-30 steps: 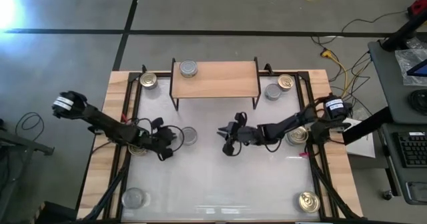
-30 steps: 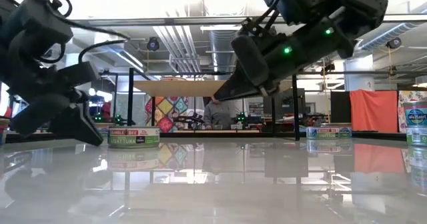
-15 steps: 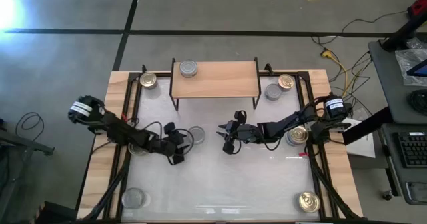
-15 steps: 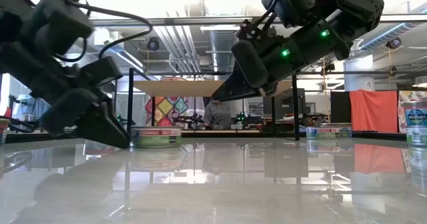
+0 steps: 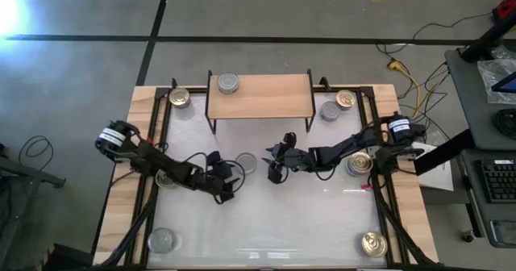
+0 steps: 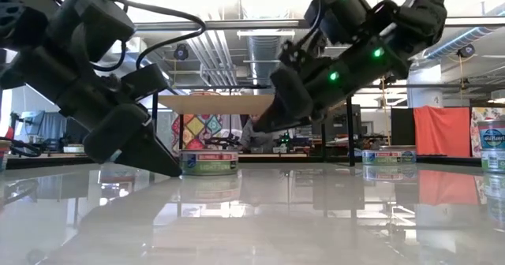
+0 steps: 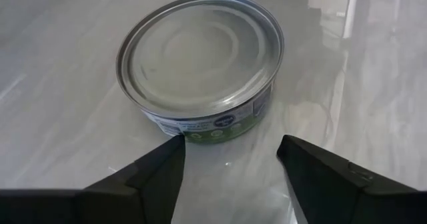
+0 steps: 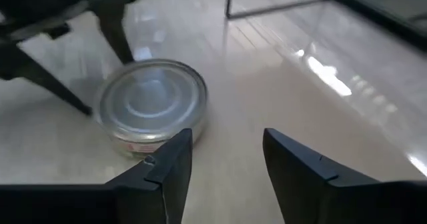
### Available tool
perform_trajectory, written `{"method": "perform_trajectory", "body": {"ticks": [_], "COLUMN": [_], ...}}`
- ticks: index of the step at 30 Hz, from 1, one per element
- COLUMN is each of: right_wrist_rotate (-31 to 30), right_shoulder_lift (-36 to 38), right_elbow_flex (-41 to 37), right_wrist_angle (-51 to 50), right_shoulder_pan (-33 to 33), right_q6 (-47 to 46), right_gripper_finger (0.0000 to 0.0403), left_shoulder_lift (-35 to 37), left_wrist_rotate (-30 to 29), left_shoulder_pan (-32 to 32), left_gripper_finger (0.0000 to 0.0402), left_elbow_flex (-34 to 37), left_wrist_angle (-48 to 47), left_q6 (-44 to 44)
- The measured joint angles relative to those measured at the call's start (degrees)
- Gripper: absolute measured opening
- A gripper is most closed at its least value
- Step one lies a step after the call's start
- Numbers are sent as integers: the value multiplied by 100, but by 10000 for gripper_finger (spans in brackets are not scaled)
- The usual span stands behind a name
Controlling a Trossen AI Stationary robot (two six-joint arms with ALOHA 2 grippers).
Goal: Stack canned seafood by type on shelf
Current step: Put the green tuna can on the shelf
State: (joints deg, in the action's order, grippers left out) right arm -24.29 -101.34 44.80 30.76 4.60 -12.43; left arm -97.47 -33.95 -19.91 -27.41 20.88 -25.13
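Observation:
A silver-topped can (image 5: 246, 163) with a green label (image 7: 200, 57) stands on the white table, in front of the shelf (image 5: 260, 93). My left gripper (image 5: 228, 178) is open and low on the table at the can's left; the can sits just beyond its fingertips (image 7: 230, 147). My right gripper (image 5: 274, 168) is open and hangs above the table to the right of the can (image 8: 152, 107), pointing at it and touching nothing. Another silver-topped can (image 5: 228, 83) stands on the shelf's left end. My left gripper touches the can's side wall low down (image 7: 185, 136) with the tip of one finger (image 7: 170, 154); the other finger stands clear of it. The fingers come slanting down from the table's left. The can stands upright with its bottom on the table.
Loose cans stand around the table: gold-topped (image 5: 179, 97), (image 5: 345, 100), (image 5: 359, 164), (image 5: 372, 243), and silver-topped (image 5: 329, 110), (image 5: 162, 240). The shelf's black wire legs (image 5: 306, 126) stand just behind the grippers. A wooden frame (image 5: 121, 182) borders the table.
My left gripper has gone toward the table's right edge, low over the table, and the silver-topped can has slid along the table ahead of it, still upright. My right gripper has stayed in about the same place.

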Motion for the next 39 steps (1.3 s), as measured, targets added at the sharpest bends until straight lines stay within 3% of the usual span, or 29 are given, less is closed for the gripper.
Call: {"method": "perform_trajectory", "body": {"ticks": [11,18,27,31,39], "right_wrist_rotate": [4,-737,-797,-292,33], "right_shoulder_lift": [-539,-614,-673,-680,-680], "right_elbow_flex": [206,308,337,337,334], "right_wrist_angle": [-5,-58,-55,-45,-59], "right_shoulder_pan": [-31,-180,-285,-278,-273], "right_q6": [-199,-367,-495,-500,-636], "right_gripper_finger": [197,199,195,197,187], "left_shoulder_lift": [0,-205,-971,-1353,-1913], "left_wrist_rotate": [-181,-338,-510,-529,-495], "left_shoulder_pan": [-19,25,158,233,243], "left_gripper_finger": [319,361,370,370,370], "left_elbow_flex": [-1,26,34,37,-66], "left_wrist_angle": [-26,445,2117,2959,4033], "left_q6": [-64,175,532,731,1282]}}
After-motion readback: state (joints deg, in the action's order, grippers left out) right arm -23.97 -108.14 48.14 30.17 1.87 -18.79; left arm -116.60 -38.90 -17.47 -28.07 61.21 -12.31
